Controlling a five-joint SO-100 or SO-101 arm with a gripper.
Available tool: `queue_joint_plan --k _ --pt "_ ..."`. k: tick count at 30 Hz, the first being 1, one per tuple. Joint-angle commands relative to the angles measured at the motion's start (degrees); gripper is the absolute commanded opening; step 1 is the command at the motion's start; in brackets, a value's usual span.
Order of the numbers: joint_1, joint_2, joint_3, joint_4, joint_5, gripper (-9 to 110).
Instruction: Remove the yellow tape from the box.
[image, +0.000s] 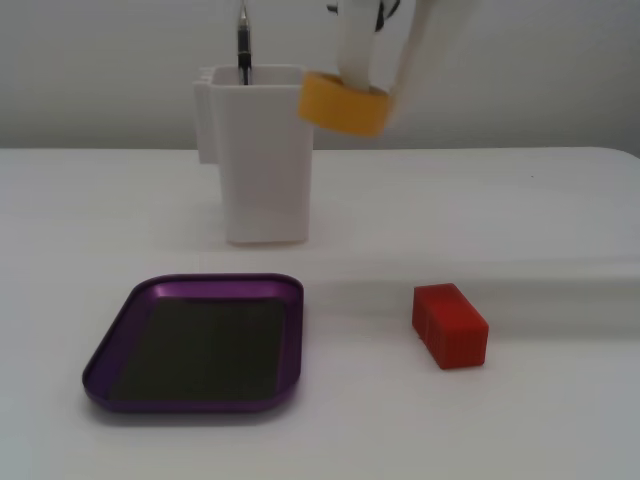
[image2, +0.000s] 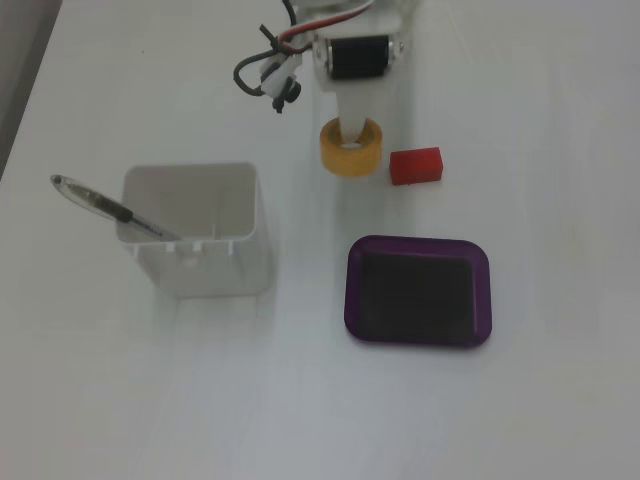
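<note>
- Leftmost in a fixed view, the purple metallic tray (image: 270, 292) is seen emptied, its dark bottom bare; the tape is already out of it.
- Behind it, a tall white container (image: 262, 160) with a pen (image: 242, 45) stands upright.
- Next, the yellow tape roll (image: 345, 104) is held aloft beside the container's top corner, tilted; one finger (image: 354, 45) is passed through the core, so the gripper (image: 372, 85) is judged to be pinching the roll's wall.
- Rightmost, the red block (image: 451, 325) lies on the table (image: 540, 210).
- For a clean set-down, the roll should be lowered onto bare table, clear of container, block and tray, before the jaws are released.
</note>
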Motion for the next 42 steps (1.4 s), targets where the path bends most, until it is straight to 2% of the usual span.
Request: queue_joint_plan --k 1,7,14,25,31,37,42 --pt "0.7 8.53 14.5 -9.76 0.35 -1" --pt "5.62 11.51 28.48 -18.9 0.26 -1" --pt "9.67 10.37 33.4 -23.12 0.26 -1" --pt "9.23 10.28 37.53 -22.41 0.35 0" --pt "9.23 11.43 37.44 -22.24 0.62 9" --pt "9.14 13.36 30.15 -11.87 4.83 11" --pt "8.88 24.17 22.06 -2.29 5.1 11"
